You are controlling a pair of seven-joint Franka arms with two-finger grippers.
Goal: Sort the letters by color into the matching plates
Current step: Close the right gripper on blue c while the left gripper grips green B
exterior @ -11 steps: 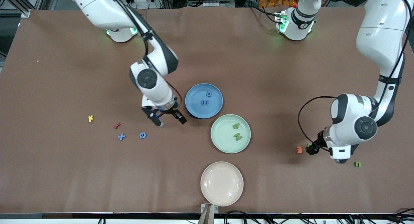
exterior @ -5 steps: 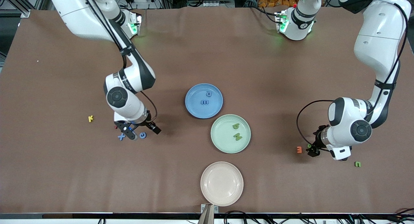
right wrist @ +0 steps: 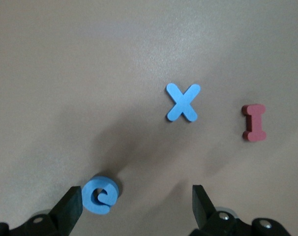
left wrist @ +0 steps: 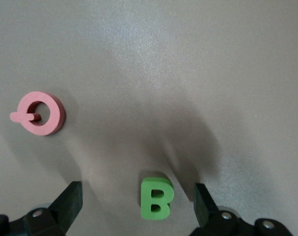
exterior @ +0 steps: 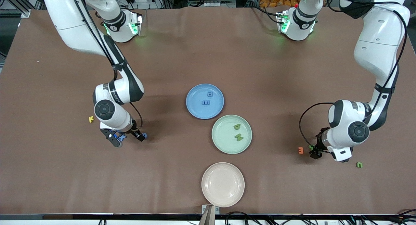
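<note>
**Sorting partly done, both arms reaching for loose letters**

Four letters are already lying in plates: two blue ones in the blue plate [exterior: 193, 106] and two green ones in the mint green plate [exterior: 219, 140]. The pinkish beige plate [exterior: 223, 184], nearest the front camera, is sitting bare. By my judgement well under half the work is finished, since several pieces are still lying on the brown desk [exterior: 208, 56].

The right gripper [exterior: 123, 139] is hanging low over the blue pieces toward the right arm's end, its jaws spread wide and grasping nothing; the blue e [right wrist: 101, 195] is lying just inside one jaw, with the blue X [right wrist: 183, 102] and the red I [right wrist: 253, 122] near it. A yellow letter [exterior: 91, 119] is lying a little apart.

The left gripper [exterior: 314, 151] is hovering toward the left arm's end, jaws likewise released, with the green B [left wrist: 156, 197] lying between them and a pink Q [left wrist: 39, 112] nearby. An orange letter [exterior: 300, 150] and another green letter [exterior: 359, 165] are also waiting there.

The letters are looking chunky, matte and foam-like with flat faces and rounded corners; the plates are looking smooth, shallow and round with raised rims.
</note>
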